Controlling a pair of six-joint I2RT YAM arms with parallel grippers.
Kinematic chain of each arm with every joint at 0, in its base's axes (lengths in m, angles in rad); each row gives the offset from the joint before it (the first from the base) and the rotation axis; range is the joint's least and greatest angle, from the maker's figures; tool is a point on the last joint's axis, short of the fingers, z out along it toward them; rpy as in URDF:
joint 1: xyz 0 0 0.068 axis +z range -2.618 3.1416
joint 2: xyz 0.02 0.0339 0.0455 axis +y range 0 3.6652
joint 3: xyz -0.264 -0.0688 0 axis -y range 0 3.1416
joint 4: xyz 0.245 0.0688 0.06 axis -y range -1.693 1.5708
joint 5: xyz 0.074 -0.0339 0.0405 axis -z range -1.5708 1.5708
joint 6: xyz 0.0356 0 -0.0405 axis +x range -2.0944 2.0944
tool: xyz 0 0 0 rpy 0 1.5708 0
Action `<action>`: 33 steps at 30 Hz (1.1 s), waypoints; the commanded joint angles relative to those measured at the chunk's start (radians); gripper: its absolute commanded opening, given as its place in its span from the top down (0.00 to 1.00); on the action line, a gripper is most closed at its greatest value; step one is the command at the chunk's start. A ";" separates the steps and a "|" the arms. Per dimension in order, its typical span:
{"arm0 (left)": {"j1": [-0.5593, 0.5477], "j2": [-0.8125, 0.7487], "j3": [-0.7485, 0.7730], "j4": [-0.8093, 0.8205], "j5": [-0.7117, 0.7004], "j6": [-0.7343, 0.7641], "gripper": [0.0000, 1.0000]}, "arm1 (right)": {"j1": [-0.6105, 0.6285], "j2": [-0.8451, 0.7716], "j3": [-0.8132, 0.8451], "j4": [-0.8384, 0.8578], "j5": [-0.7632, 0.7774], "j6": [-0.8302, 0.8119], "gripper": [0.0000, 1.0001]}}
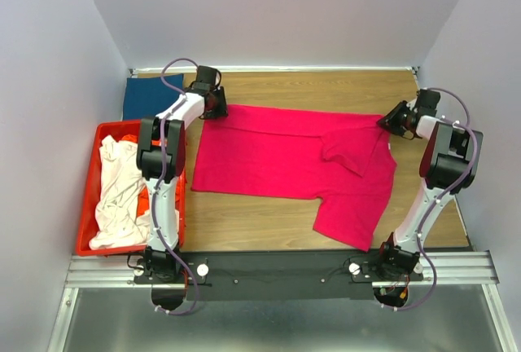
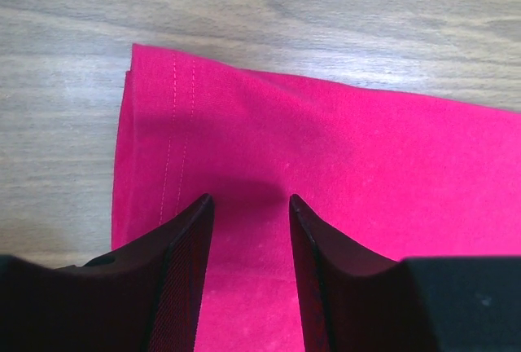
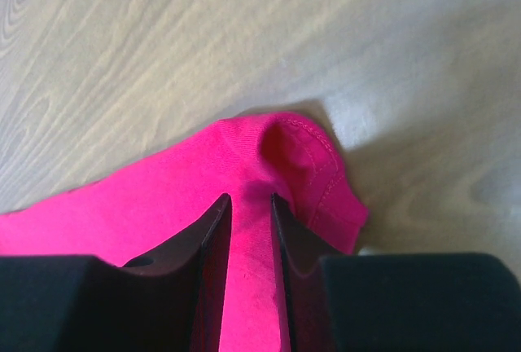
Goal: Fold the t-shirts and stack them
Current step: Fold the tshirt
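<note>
Your wooden table [image 1: 244,223] carries the magenta-pink t-shirt [image 1: 285,156] spread wide across its middle, one sleeve folded in near the right end. The red crate [image 1: 85,205] sits at the left edge with a cream-white t-shirt [image 1: 114,189] heaped inside, and a dark blue t-shirt [image 1: 151,99] lies flat behind it. Now the claws. Your left gripper [image 2: 248,199] is at the shirt's far left corner, jaws released and moderately parted over the hemmed edge; whether the tips touch the cloth, you can't tell. Your right gripper [image 3: 251,197] is at the far right corner – slightly open and opening over a raised ridge of pink cloth.
</note>
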 commanded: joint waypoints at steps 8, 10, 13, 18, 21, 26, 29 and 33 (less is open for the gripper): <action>0.003 0.176 0.275 -0.108 0.064 -0.023 0.50 | -0.008 0.296 0.323 -0.142 0.005 -0.047 0.66; 0.006 0.219 0.324 -0.133 0.073 -0.027 0.50 | -0.008 0.324 0.391 -0.146 -0.012 -0.038 0.66; 0.010 0.253 0.392 -0.144 0.092 -0.045 0.50 | -0.008 0.378 0.460 -0.155 -0.022 -0.028 0.65; 0.033 0.294 0.469 -0.141 0.132 -0.078 0.50 | -0.008 0.458 0.601 -0.165 -0.056 -0.025 0.63; 0.044 0.281 0.475 -0.121 0.138 -0.079 0.50 | -0.008 0.481 0.676 -0.166 -0.099 -0.021 0.60; 0.046 0.120 0.388 -0.074 0.092 -0.070 0.48 | -0.005 0.336 0.646 -0.166 -0.122 -0.041 0.53; 0.041 -0.016 0.305 -0.037 0.020 -0.075 0.41 | 0.007 0.178 0.544 -0.166 -0.116 -0.062 0.52; 0.015 -0.179 0.199 -0.012 -0.039 -0.072 0.35 | 0.022 -0.031 0.360 -0.163 -0.093 -0.045 0.52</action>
